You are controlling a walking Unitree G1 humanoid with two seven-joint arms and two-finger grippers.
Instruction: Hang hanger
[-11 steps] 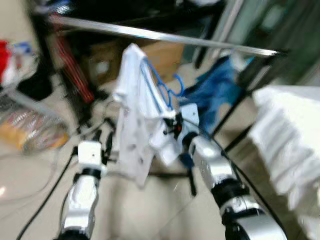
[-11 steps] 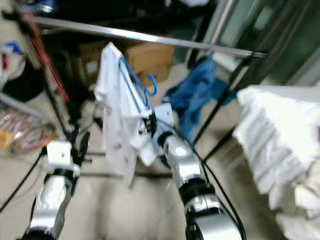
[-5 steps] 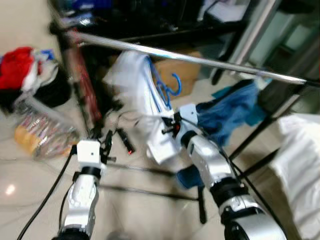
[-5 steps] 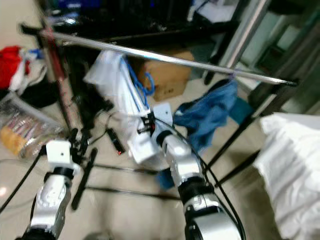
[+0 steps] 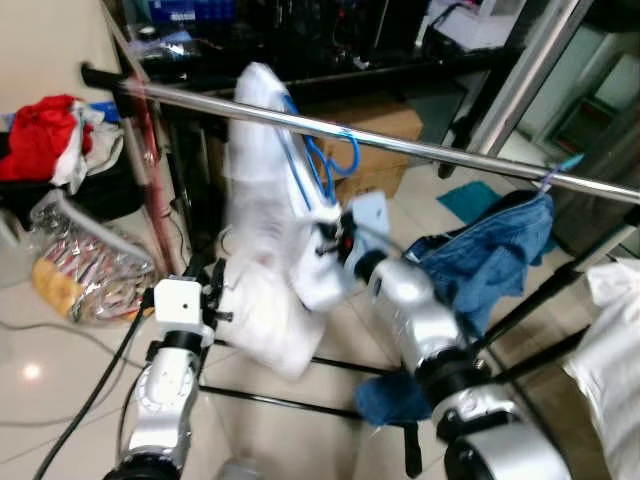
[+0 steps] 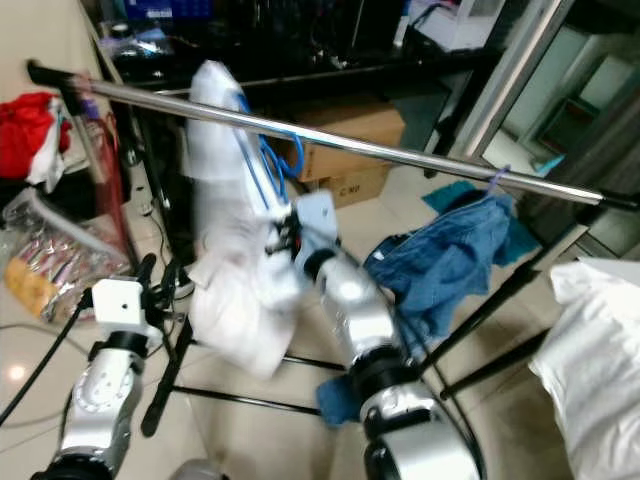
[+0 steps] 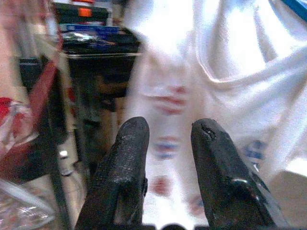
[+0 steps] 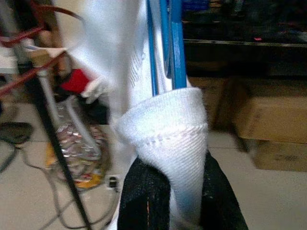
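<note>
A blue hanger (image 5: 318, 165) carries a white garment (image 5: 262, 270) that droops down the left side. My right gripper (image 5: 330, 230) is shut on the hanger's lower end through the cloth, as seen in the right wrist view (image 8: 180, 187). The hanger's hook (image 5: 347, 152) is up against the silver rail (image 5: 440, 152); I cannot tell whether it rests on it. My left gripper (image 7: 168, 143) is open and low on the left, facing the white garment (image 7: 230, 62) with nothing between its fingers.
A blue denim garment (image 5: 490, 260) hangs from the rail further right. The rack's black legs (image 5: 300, 402) spread across the floor. A cardboard box (image 6: 350, 150) sits behind the rail. Red clothes (image 5: 40, 150) and a plastic bag (image 5: 85, 275) lie left, white bedding (image 5: 615, 340) right.
My right gripper has lifted the hanger, so its hook went from below the rail up to rail level. The garment swung left. The camera view has also shifted.
</note>
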